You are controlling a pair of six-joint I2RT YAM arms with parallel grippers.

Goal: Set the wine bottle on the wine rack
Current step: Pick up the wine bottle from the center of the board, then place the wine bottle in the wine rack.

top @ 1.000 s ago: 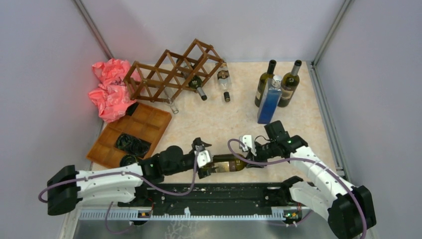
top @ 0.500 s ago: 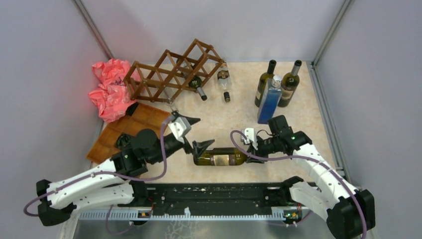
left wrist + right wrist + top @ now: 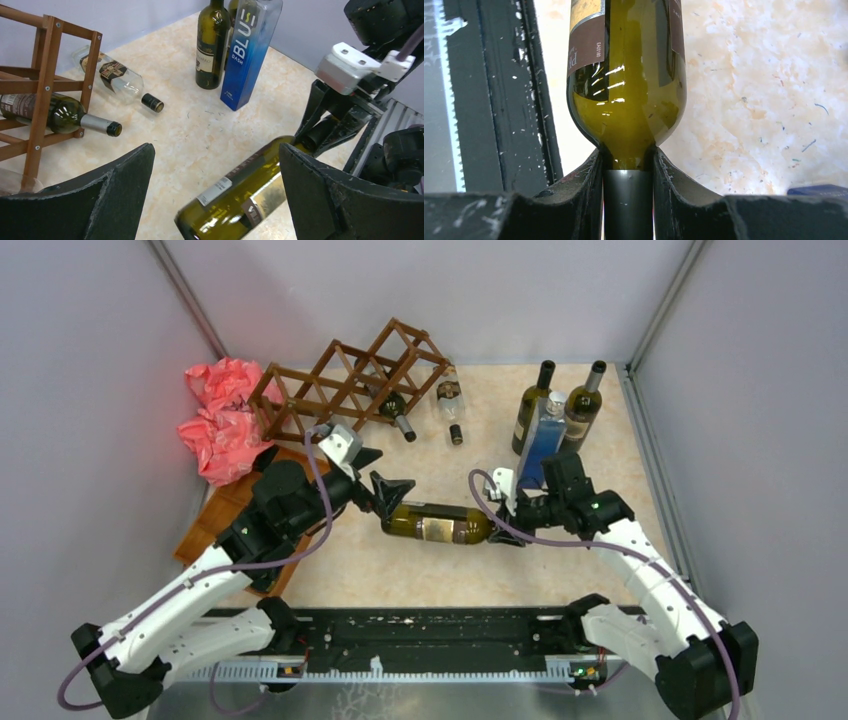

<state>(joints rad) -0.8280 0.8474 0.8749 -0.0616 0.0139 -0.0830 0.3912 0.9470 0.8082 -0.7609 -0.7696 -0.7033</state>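
Note:
My right gripper is shut on the neck of a green wine bottle, which it holds level above the table, base pointing left. In the right wrist view both fingers clamp the dark neck. My left gripper is open and empty, at the bottle's base; the bottle lies low between its fingers, nearer the right one. The dark brown lattice wine rack stands at the back left with one bottle in a cell.
A loose bottle lies right of the rack. Two upright dark bottles and a blue bottle stand at the back right. A flat brown compartment tray and pink bags are at the left.
My right gripper has lifted the green bottle up and away from the front edge. My left gripper stayed open at the bottle's base and moved up and back-left with it.

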